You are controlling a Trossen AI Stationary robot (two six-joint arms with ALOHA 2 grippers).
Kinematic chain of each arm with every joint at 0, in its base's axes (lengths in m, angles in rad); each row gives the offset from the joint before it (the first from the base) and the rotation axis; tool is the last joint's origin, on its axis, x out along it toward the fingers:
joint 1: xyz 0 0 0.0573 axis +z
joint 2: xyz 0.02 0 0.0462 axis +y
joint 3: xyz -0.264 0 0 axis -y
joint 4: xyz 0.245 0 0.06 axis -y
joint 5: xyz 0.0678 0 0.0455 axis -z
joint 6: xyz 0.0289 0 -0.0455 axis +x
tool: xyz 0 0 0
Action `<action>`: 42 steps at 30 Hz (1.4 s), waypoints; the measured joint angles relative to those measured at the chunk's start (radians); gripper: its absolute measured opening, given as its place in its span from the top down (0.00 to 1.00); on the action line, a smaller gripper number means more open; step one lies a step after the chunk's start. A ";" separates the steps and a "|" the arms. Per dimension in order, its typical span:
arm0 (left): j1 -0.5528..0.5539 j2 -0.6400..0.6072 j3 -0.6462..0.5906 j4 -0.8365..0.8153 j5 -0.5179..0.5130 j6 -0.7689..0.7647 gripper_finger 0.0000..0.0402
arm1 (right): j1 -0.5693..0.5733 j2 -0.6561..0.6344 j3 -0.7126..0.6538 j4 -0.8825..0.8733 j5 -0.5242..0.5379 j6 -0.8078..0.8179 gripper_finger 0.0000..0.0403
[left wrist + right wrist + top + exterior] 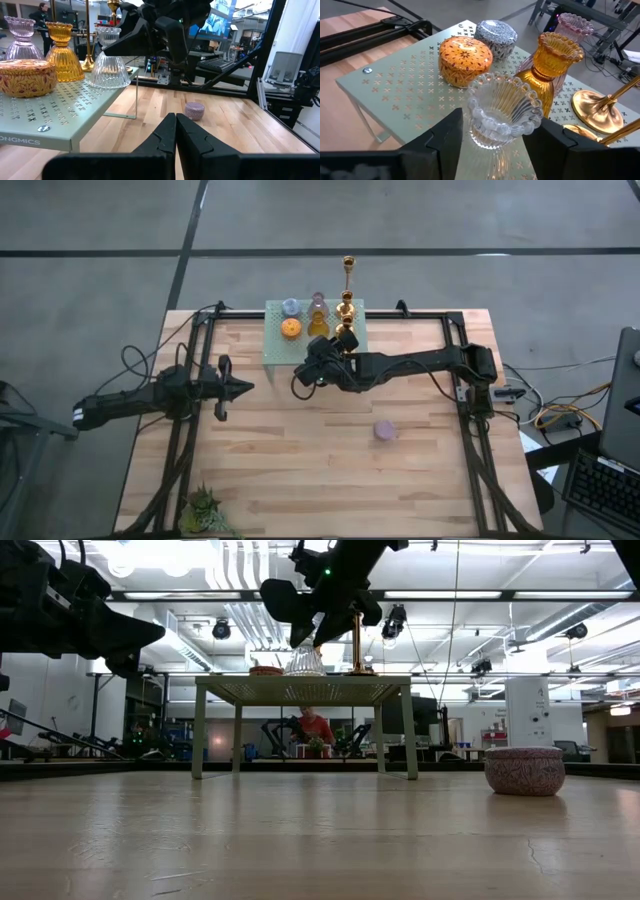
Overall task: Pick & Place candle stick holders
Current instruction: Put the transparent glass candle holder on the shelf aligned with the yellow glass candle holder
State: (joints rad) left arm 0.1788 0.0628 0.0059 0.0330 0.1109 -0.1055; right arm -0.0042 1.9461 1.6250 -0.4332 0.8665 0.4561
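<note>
— So, what carries everything?

— One wooden desk [330, 470], and at its far edge one mint-green stand [405, 95] punched with small crosses. The left wrist view shows lettering on the stand's front edge; only "ONGMICS" can be read, the start is cut off.

— And the arms?

— Two. The right arm reaches across to the stand, and the right gripper [492, 137] has its two fingers spread on either side of a clear glass holder [502, 112], one on each flank, the holder upright at the near edge of the stand. The holder is resting on the stand. The left gripper [175, 135] hangs over the left part of the desk, well apart from the stand, with its fingers pressed together on nothing.

— How many candle holders up there?

— On the stand I count one amber glass holder [552, 75] just behind the clear one, one pink glass holder [572, 25] behind that, one orange patterned pot [465, 60], and one blue-grey patterned pot [495, 35] touching or just beside it. Three gold candlesticks [346, 305] stand at the right end, one tall and slender.

— Anything off the stand?

— One squat purple holder [385, 430] sits alone on the desk, right of centre. One small spiky plant [203, 508] is at the near left corner.
</note>
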 joint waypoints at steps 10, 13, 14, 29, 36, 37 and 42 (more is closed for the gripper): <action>0.000 0.000 0.000 0.000 0.000 0.000 0.96 | -0.003 0.000 0.000 0.001 0.000 -0.003 0.40; 0.000 0.000 0.000 0.000 0.000 0.000 0.96 | -0.003 0.000 0.000 0.001 0.000 -0.003 0.36; 0.000 0.000 0.000 0.000 0.000 0.000 0.96 | -0.003 0.000 0.000 0.001 -0.001 -0.003 0.35; 0.000 0.000 0.000 0.000 0.000 0.000 0.96 | 0.013 0.000 0.000 -0.001 -0.037 -0.003 0.29; 0.000 0.000 0.000 0.000 0.000 0.000 0.96 | 0.023 0.000 0.000 -0.006 -0.037 -0.003 0.32; 0.000 0.000 0.000 0.000 0.000 0.000 0.96 | 0.023 0.000 0.000 -0.006 -0.037 -0.003 0.32; 0.000 0.000 0.000 0.000 0.000 0.000 0.96 | 0.027 0.000 0.000 -0.037 -0.037 0.011 0.32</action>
State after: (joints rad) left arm 0.1787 0.0628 0.0059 0.0334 0.1112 -0.1055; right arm 0.0227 1.9461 1.6249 -0.4697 0.8291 0.4668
